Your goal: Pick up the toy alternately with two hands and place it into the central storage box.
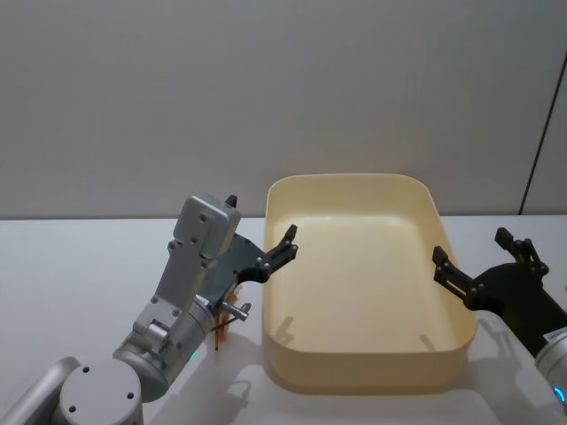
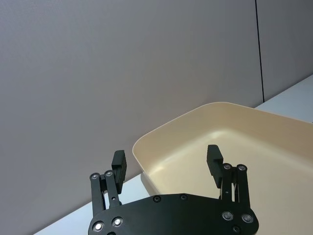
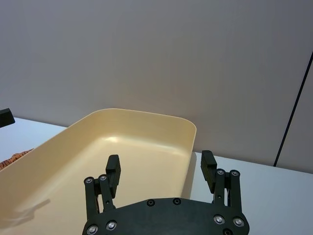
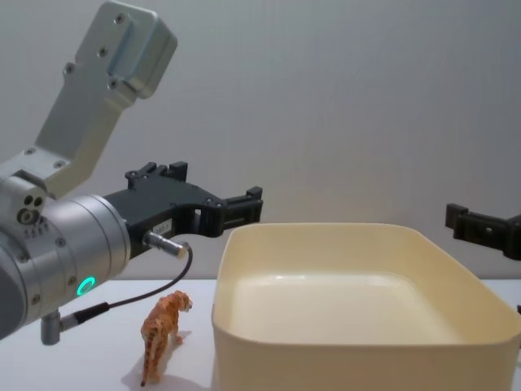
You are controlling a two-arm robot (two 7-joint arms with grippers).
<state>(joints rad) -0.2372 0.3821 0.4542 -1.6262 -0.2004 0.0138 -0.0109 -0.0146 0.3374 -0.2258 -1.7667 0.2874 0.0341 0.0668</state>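
One smooth cream plastic tub [image 1: 363, 367] is sitting with one striped orange tiger [image 4: 163, 334] beside its left wall. Flat black left gripper [image 2: 166, 154] and right gripper [image 3: 160, 159] are hanging open, empty.

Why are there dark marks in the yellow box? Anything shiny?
Head view: two faint shadows on the storage box floor near its front corners; right wrist view: a bright glare patch on the floor; chest view: soft sheen along the far floor.

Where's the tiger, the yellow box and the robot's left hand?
tiger [image 4: 163, 327]: chest view, on its body.
yellow box [image 4: 358, 368]: chest view, on its front wall.
left hand [image 2: 166, 156]: left wrist view, midway between its open fingertips.
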